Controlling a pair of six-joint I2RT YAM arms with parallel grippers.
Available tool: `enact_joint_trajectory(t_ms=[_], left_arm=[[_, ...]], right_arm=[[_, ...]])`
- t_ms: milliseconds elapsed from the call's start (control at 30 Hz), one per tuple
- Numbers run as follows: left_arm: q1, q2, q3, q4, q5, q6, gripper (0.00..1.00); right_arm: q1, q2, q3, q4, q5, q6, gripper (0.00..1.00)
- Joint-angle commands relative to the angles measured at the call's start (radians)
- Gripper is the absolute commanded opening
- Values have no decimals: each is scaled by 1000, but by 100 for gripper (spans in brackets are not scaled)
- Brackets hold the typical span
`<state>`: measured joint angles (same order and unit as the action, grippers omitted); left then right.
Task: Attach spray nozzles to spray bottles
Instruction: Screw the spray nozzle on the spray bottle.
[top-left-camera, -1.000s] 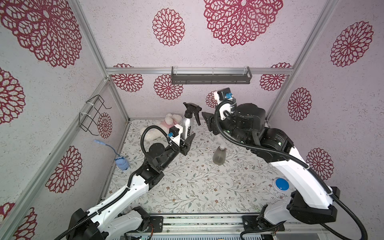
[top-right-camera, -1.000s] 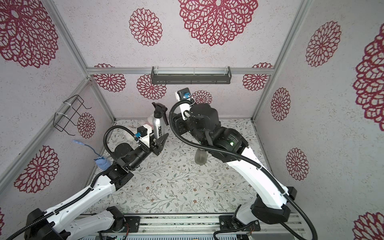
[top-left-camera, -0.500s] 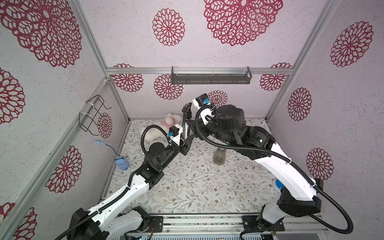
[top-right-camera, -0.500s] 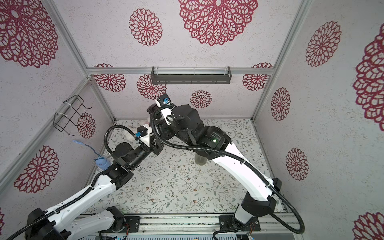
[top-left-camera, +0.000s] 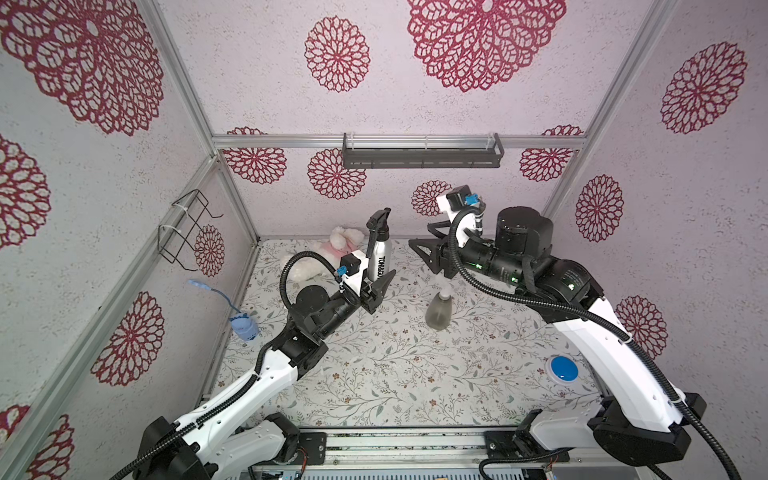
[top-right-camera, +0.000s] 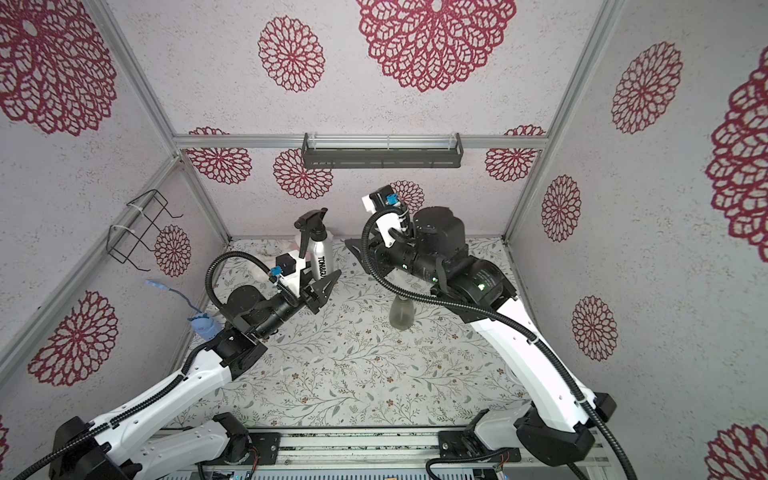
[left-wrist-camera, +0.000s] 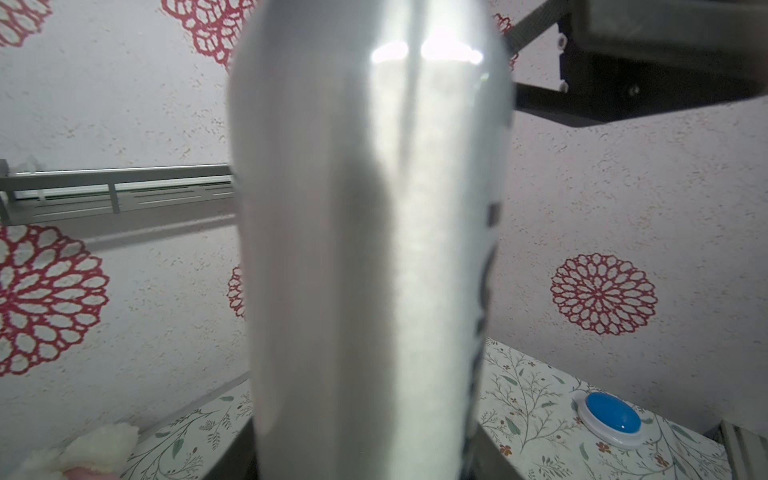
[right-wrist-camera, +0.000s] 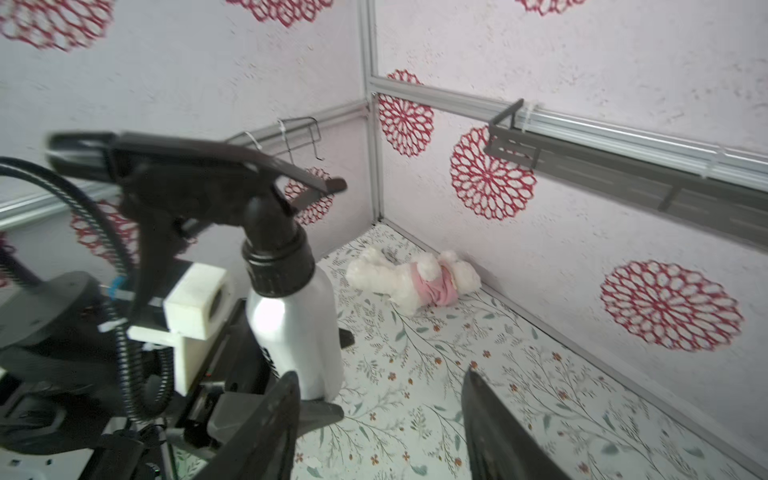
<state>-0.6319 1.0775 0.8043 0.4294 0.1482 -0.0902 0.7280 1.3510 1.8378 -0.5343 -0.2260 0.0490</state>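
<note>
Left claw (top-left-camera: 376, 286) clamps the silver bottle (top-left-camera: 381, 255) upright, steadying it with its black nozzle (top-left-camera: 377, 219) on; right claw (top-left-camera: 428, 245) hangs open, empty, nearby.

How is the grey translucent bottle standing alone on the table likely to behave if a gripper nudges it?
The grey translucent bottle looks nearly empty, so probably light and apt to slide. It stands upright and unsupported, with its clear nozzle on top, so a high push would likely tip it, and it might then roll.

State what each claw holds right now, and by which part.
The left claw grips the silver bottle around its lower body; the black nozzle sits on top. The right claw is open and holds nothing.
</note>
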Motion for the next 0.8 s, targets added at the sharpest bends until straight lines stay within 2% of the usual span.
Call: enact_joint_trajectory(t_ms=[0, 167, 500, 767], left_arm=[[-2, -17, 8, 26, 65, 3, 9], [-2, -10, 23, 5, 98, 3, 9], [-2, 11, 50, -29, 143, 6, 9], [-2, 26, 56, -31, 145, 7, 9]], right_arm=[[-68, 8, -3, 113, -308, 35, 63], [-108, 51, 15, 154, -487, 30, 63], [-108, 140, 90, 157, -506, 22, 58], [-104, 142, 100, 163, -547, 21, 56]])
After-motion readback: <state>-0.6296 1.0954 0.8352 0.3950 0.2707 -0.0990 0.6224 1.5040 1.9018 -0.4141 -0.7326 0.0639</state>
